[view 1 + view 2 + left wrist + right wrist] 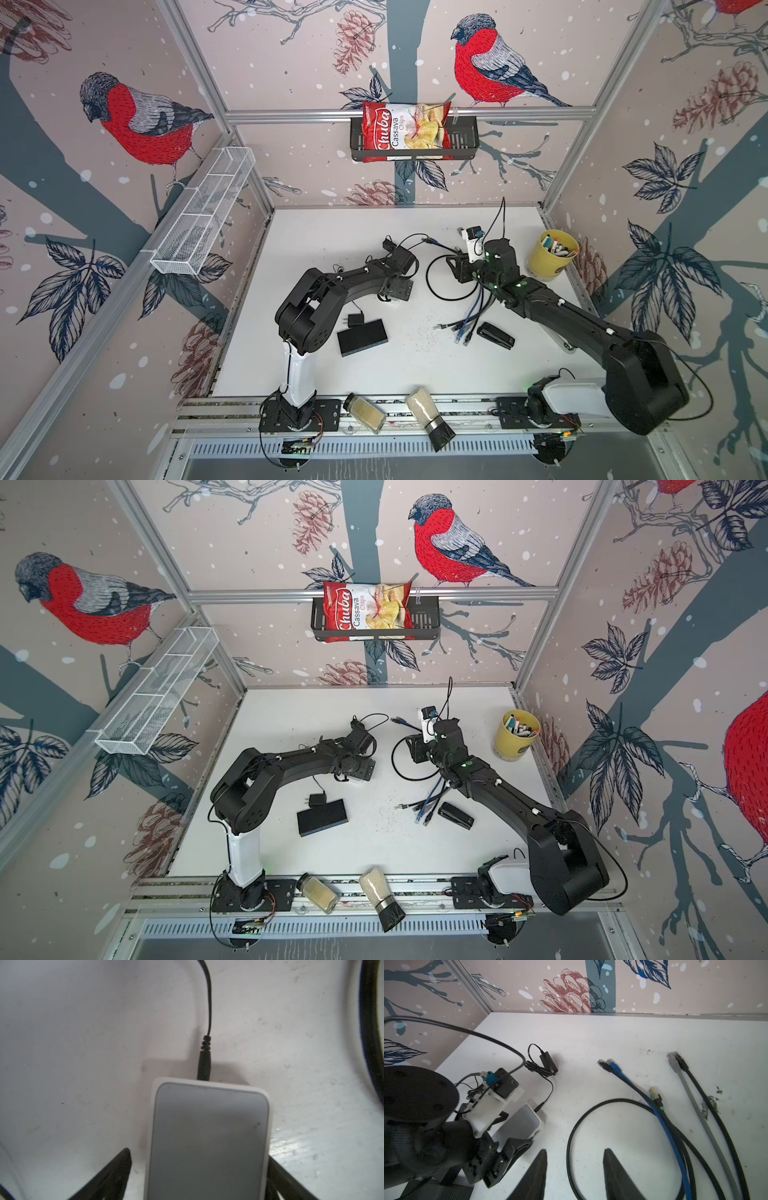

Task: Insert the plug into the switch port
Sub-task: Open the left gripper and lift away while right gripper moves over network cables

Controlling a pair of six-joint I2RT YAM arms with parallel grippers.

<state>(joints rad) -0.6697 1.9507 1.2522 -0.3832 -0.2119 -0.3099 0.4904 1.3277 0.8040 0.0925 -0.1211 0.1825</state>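
Note:
The switch (207, 1136) is a small white box with a grey top, lying flat on the table. A black barrel plug (204, 1064) sits in the switch's far edge, and its thin cord curves away. My left gripper (198, 1154) straddles the switch and is open. One finger (122, 1159) stands clear of the box, while the other lies right at its side. In the right wrist view the switch (521, 1124) and the plug (538, 1107) lie beside the left arm. My right gripper (575, 1150) is open and holds nothing. A black cable loop (569, 1147) lies on the table under its gap.
Loose network cables (660, 1118) in blue, black and grey fan out on the table. A black power adapter (548, 1061) lies further back. Both top views show a flat black box (361, 336), a stapler (494, 334), a yellow pen cup (548, 259) and two spice jars (365, 411) on the front rail.

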